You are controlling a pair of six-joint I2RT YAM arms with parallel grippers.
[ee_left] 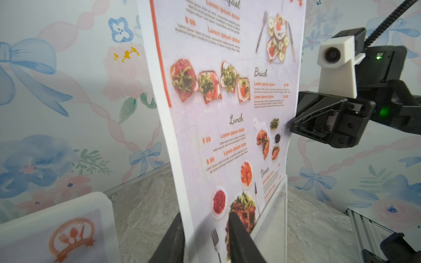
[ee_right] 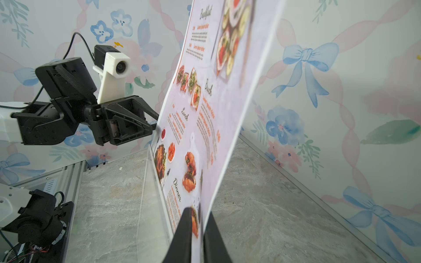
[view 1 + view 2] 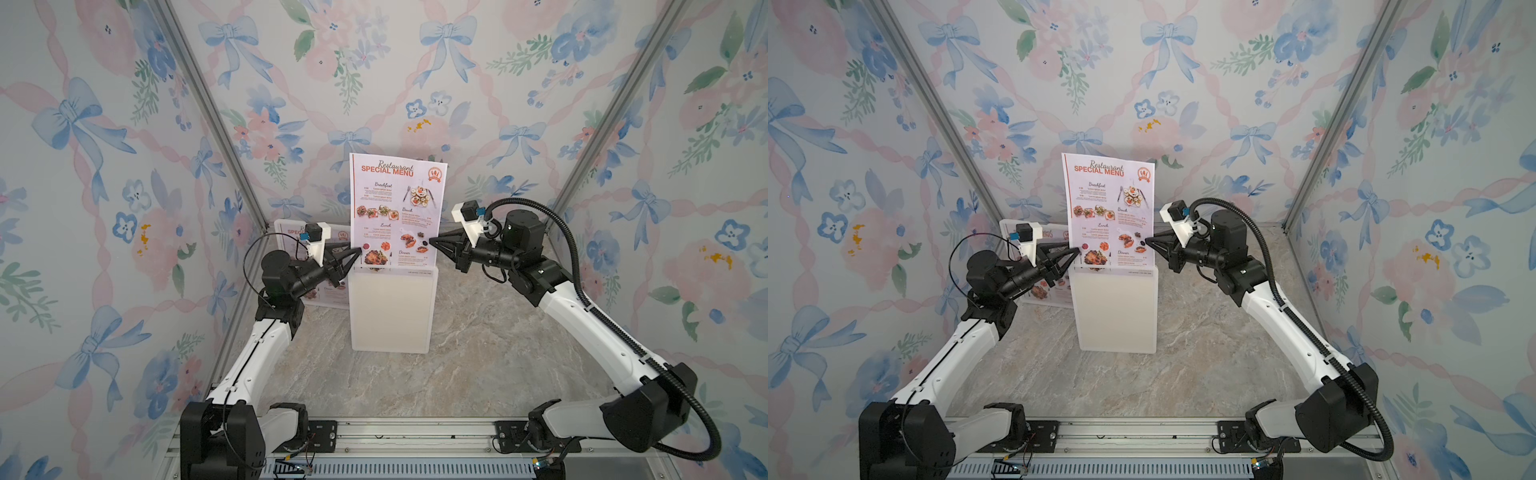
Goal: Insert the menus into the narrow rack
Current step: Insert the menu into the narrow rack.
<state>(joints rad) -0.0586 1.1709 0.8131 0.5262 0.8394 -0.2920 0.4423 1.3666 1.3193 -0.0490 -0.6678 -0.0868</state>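
A menu (image 3: 397, 199) (image 3: 1108, 199) stands upright at the table's centre, its lower edge down inside the narrow rack (image 3: 392, 316) (image 3: 1117, 316), a white board with a clear front wall (image 1: 275, 216). My right gripper (image 3: 432, 241) (image 2: 199, 211) is shut on the sheet's right edge, just above the rack. At the left edge, my left gripper (image 3: 358, 250) (image 1: 206, 216) straddles the sheet, open, with one finger behind the paper and one in front. A second menu (image 3: 291, 230) (image 1: 73, 234) rests on a white board at the back left, partly hidden by my left arm.
Floral walls close the cell on three sides, with metal posts at the back corners. The marble tabletop (image 3: 478, 353) runs forward to an aluminium rail (image 3: 415, 436) that carries both arm bases. A black cable loop (image 3: 573, 249) arches over my right wrist.
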